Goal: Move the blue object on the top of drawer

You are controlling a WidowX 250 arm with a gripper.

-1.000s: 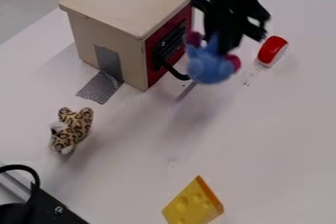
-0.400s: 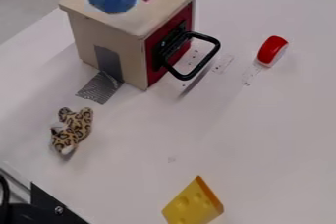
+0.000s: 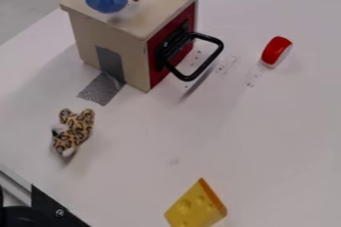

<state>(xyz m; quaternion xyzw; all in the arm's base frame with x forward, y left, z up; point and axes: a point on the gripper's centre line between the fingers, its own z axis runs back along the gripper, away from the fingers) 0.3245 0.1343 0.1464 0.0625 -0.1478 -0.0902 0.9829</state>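
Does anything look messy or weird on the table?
Yes, a little. Gray tape runs from the side of the wooden drawer box onto the white table, maybe to hold it still. There are also dark smudges near the red-and-white toy.
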